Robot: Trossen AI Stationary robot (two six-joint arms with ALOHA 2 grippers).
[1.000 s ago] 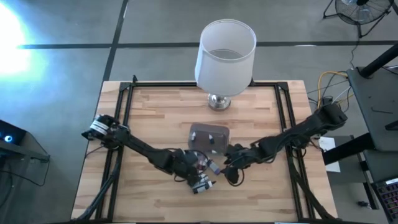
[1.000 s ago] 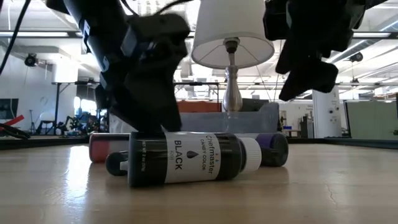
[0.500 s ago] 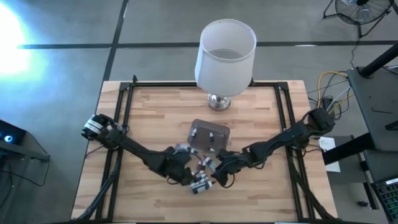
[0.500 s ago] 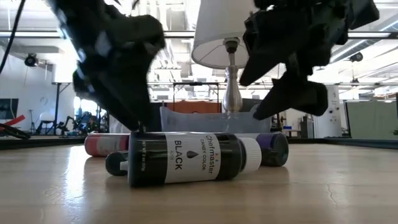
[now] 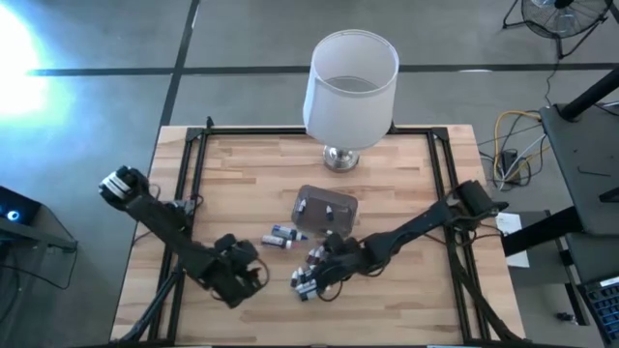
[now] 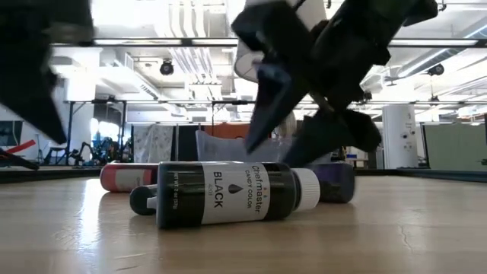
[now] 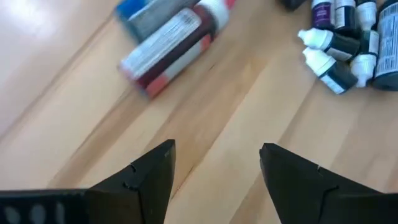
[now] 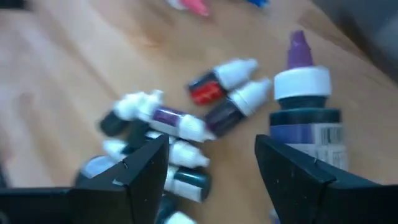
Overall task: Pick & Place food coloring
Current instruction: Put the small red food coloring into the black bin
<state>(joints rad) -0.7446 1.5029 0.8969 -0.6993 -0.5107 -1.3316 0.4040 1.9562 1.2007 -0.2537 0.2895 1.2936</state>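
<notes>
The food coloring bottles lie on their sides in a loose heap (image 5: 308, 280) near the table's middle. A black-labelled one (image 6: 228, 194) is nearest the low camera. Two more bottles (image 5: 280, 236) lie apart, left of the tub; one has a red label (image 7: 171, 43). My right gripper (image 5: 324, 266) is open and low over the heap. Its fingers straddle several white-capped bottles (image 8: 205, 121), next to a bottle with a purple tip (image 8: 303, 102). My left gripper (image 5: 242, 274) is open over bare wood, left of the heap (image 7: 339, 43).
A small greyish translucent tub (image 5: 324, 211) sits just beyond the heap. A lamp with a white shade (image 5: 350, 87) stands at the table's far edge. A black frame (image 5: 193, 155) runs along the table's sides. Bare wood lies left and right of the heap.
My left gripper has drawn back from the heap toward the table's near-left corner. My right gripper has moved left and down over the heap. With the left arm gone, the two bottles left of the tub lie uncovered.
</notes>
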